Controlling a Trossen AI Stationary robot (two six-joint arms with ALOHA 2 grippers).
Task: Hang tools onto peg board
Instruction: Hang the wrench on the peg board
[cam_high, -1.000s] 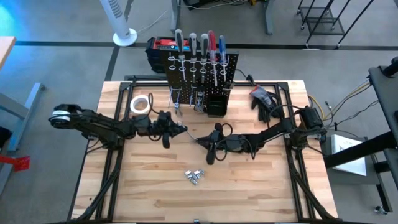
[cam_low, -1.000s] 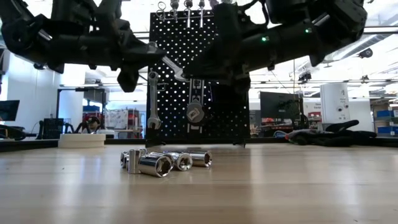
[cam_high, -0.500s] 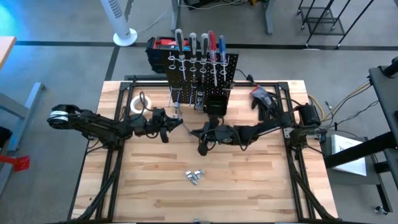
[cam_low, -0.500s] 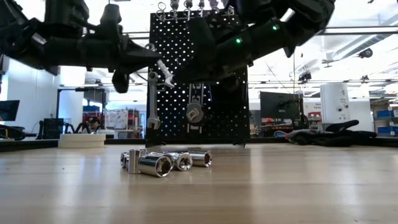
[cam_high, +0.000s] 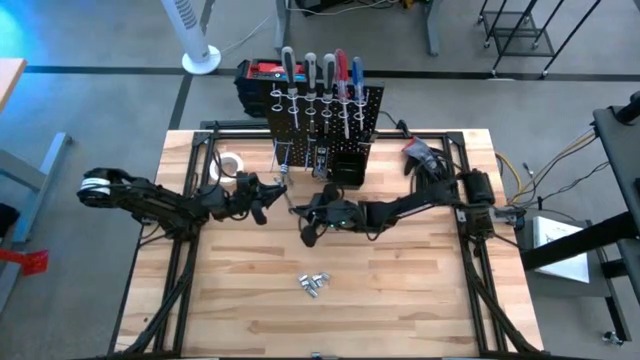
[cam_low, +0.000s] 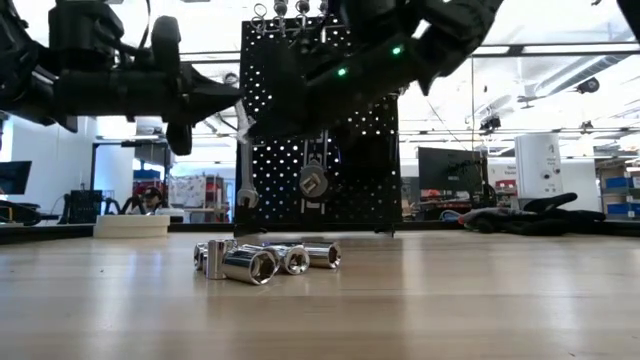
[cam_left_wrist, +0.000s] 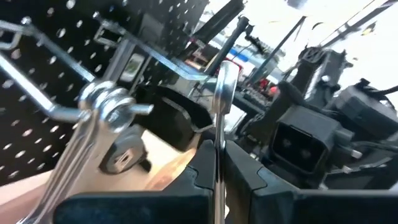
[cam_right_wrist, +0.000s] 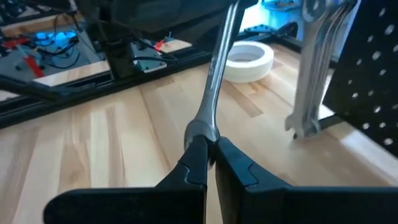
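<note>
Both grippers raised above the desk just in front of the peg board, meeting on one silver wrench; left gripper reaching in from the desk's left edge, jaws clenched on one end of the wrench, the thin shaft seen edge-on between the two dark fingers in the left wrist view; right gripper reaching in from the right edge, jaws likewise squeezed nearly together around the other end of the same wrench, the shaft running away from them toward the left arm; wrench held clear of the desk, tilted, close to the board's lower hooks.

Peg board standing upright at the middle of the far edge; screwdrivers slotted in a row along its top rings, handles up; hung wrenches dangling from hooks on its lower left face, a further round-headed tool hanging beside them; small black bin at the board's foot on the right.

Cluster of metal sockets lying loose on the desk toward the near edge, well apart from both grippers; white tape roll flat near the far-left corner; black gloves near the far-right corner; black-and-red case behind the board, off the desk.
</note>
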